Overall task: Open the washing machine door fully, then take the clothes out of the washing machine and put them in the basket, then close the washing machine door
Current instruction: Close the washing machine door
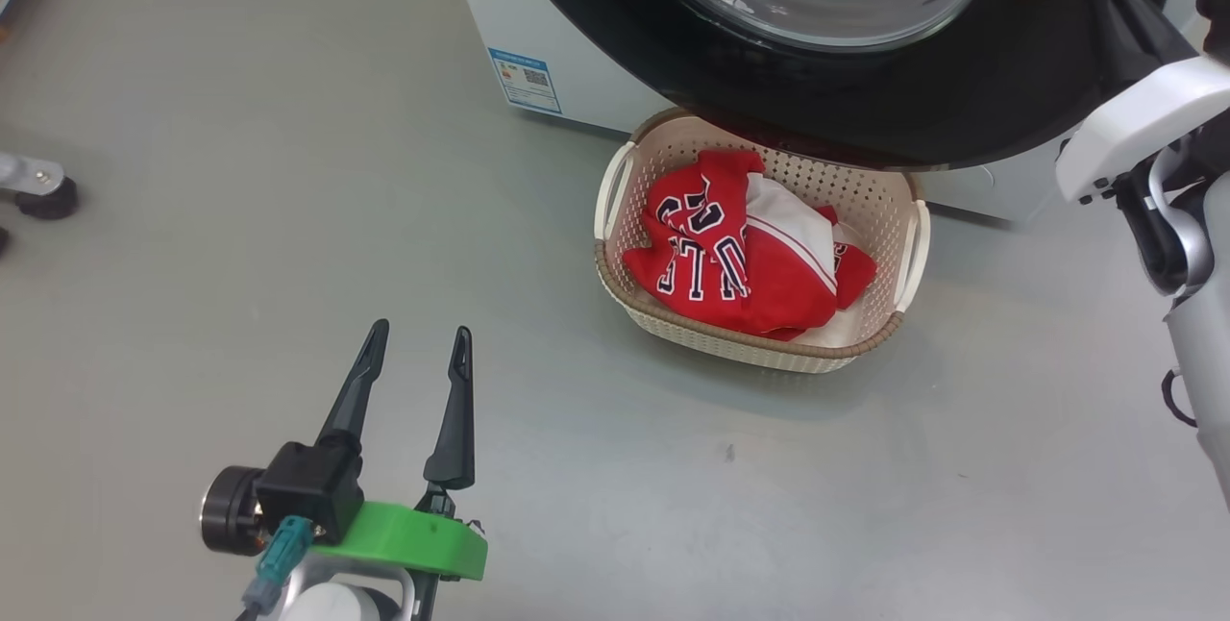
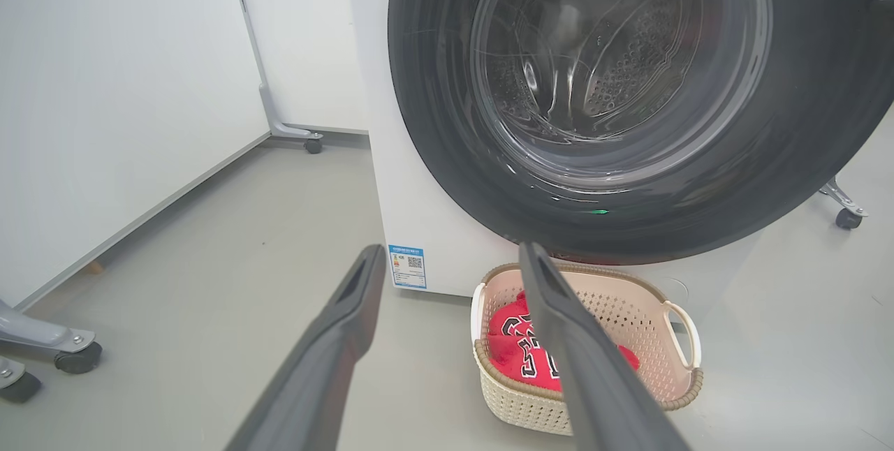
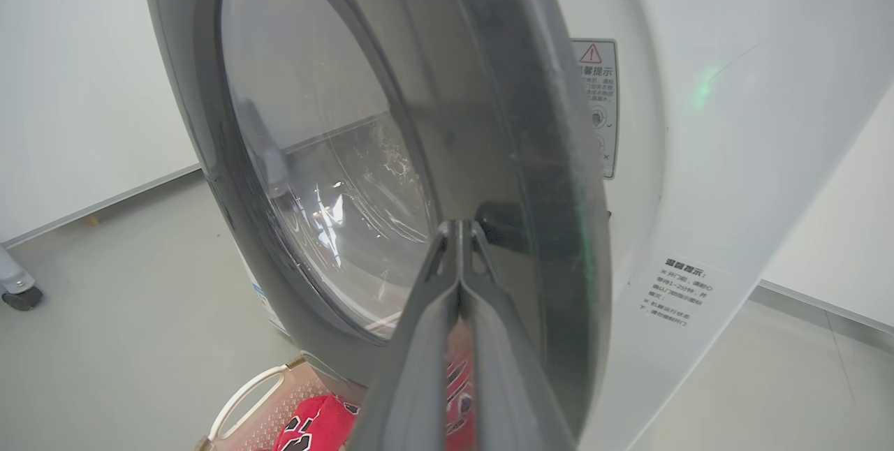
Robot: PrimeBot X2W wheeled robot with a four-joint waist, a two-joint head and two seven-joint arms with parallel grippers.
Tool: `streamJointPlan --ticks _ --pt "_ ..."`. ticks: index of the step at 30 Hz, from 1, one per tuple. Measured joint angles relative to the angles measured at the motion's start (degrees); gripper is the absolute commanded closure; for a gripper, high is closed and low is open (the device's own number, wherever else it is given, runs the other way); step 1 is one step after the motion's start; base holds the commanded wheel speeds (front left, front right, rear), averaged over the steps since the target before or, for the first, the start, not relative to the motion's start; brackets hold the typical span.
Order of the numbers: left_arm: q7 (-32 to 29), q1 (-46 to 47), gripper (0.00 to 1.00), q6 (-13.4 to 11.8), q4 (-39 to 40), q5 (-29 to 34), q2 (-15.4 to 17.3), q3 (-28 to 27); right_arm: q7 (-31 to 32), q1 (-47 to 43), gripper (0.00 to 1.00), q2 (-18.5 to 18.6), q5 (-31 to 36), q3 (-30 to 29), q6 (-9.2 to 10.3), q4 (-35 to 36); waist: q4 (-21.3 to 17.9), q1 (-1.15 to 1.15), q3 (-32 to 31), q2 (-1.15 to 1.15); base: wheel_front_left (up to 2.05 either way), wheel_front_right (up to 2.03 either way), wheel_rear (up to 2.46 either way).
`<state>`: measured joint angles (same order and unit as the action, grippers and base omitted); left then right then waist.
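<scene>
Left gripper: being held wide open and empty over bare floor, lower left of the head view.
Right gripper: fingers being held pressed together, nothing between them; tips being shown at the black rim of the door, centre of the right wrist view; contact cannot be told.
Clothes: being carried heaped in the basket, centre of the head view, just before the washer.
Door: being seen overhanging the basket's far rim; latching cannot be told.
</scene>
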<state>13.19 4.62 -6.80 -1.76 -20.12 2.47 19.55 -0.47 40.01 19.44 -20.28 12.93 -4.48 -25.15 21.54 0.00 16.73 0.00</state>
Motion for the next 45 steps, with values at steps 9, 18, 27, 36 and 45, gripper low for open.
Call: streamJointPlan --ticks 9,18,27,36,45 --pt "0.09 0.32 0.0 0.0 -0.22 -2.08 -0.01 1.36 0.76 4.68 1.0 2.14 0.2 -0.87 -0.23 -3.23 2.05 0.0 0.6 0.0 0.0 0.0 0.0" --pt "0.57 1.24 0.0 0.0 -0.46 -2.56 -0.03 2.69 2.69 10.12 1.0 4.56 0.34 -1.82 -0.51 -6.82 4.33 0.0 2.12 0.0 0.0 0.0 0.0" --pt "0.66 1.69 0.0 0.0 -0.35 -3.58 -0.07 4.34 3.78 15.19 1.0 7.49 1.75 -2.15 -0.52 -8.86 6.59 0.0 3.95 0.0 0.0 0.0 0.0" --pt "1.08 2.56 0.0 0.0 -0.65 -4.1 -0.16 3.94 3.24 17.32 1.0 7.97 2.25 -2.23 -1.0 -11.71 8.83 0.0 5.76 0.0 0.0 0.0 0.0" --pt "1.09 2.56 0.0 0.0 -1.56 -4.32 -0.31 2.56 0.34 17.31 1.0 5.63 2.25 -0.09 -1.51 -12.87 8.27 0.0 5.07 0.0 0.0 0.0 0.0"
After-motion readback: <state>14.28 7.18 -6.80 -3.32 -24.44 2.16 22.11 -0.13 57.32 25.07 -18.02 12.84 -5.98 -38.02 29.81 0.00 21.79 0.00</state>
